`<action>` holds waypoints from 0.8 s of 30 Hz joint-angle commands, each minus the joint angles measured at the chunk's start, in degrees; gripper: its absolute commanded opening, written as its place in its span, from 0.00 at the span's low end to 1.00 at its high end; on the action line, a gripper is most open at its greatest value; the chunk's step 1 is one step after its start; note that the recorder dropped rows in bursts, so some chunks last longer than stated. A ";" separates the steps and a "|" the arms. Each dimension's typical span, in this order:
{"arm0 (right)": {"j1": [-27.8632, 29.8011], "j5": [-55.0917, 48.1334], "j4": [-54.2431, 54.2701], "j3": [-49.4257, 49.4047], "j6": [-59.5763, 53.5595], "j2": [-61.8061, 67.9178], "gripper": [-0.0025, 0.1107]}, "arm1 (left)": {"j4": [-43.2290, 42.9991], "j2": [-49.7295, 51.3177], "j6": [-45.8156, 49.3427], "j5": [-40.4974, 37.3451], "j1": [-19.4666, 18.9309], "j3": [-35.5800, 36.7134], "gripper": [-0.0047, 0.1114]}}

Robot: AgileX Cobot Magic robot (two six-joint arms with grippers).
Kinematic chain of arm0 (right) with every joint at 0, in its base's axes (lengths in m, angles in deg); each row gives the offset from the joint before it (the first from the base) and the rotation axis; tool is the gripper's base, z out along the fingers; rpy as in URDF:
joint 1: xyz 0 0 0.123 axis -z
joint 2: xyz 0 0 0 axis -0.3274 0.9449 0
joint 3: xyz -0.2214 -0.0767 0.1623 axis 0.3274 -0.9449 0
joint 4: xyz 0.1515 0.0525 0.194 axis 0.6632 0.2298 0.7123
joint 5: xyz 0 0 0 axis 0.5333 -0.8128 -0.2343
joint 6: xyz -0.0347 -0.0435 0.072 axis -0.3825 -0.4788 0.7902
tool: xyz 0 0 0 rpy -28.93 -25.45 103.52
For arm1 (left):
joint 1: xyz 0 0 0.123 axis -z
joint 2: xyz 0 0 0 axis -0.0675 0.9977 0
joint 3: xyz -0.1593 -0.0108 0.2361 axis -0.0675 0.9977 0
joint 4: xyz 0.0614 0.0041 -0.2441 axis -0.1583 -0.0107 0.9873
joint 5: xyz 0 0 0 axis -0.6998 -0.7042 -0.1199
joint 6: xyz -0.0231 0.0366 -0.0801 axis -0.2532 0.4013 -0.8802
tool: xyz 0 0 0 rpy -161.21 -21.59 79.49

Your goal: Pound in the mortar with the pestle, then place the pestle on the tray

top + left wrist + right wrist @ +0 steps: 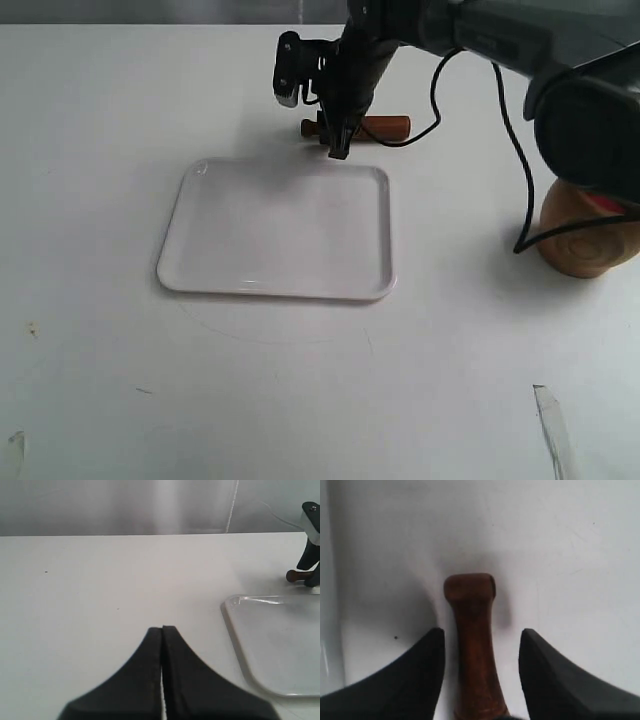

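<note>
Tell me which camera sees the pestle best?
Right wrist view: the pestle fills the middle, close up. The exterior view shows it partly behind the right gripper; the left wrist view catches only its tip.

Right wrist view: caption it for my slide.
Open right hand straddles the wooden pestle lying on the white table, not yet gripping it.

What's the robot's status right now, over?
Right gripper open, straddling pestle, which lies on table beside tray. Left gripper shut, holding nothing. Mortar stands apart from tray. No obstruction seen.
</note>
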 commanded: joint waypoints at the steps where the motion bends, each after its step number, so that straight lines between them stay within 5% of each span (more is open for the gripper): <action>1: -0.12 0.72 -0.43 0.30 -0.48 -0.02 0.24 | 0.42 -0.07 -0.47 0.17 0.44 0.03 0.04; 4: -0.12 0.82 -1.29 0.30 -0.77 -0.02 0.02 | 0.42 -0.07 -0.47 0.17 0.44 0.03 0.04; 18: -0.12 2.52 1.10 0.30 8.06 -3.16 0.02 | 0.42 -0.07 -0.47 0.17 0.44 0.03 0.04; 24: 0.26 8.46 -43.74 0.30 59.51 -9.01 0.02 | 0.42 -0.07 -0.47 0.17 0.44 0.03 0.04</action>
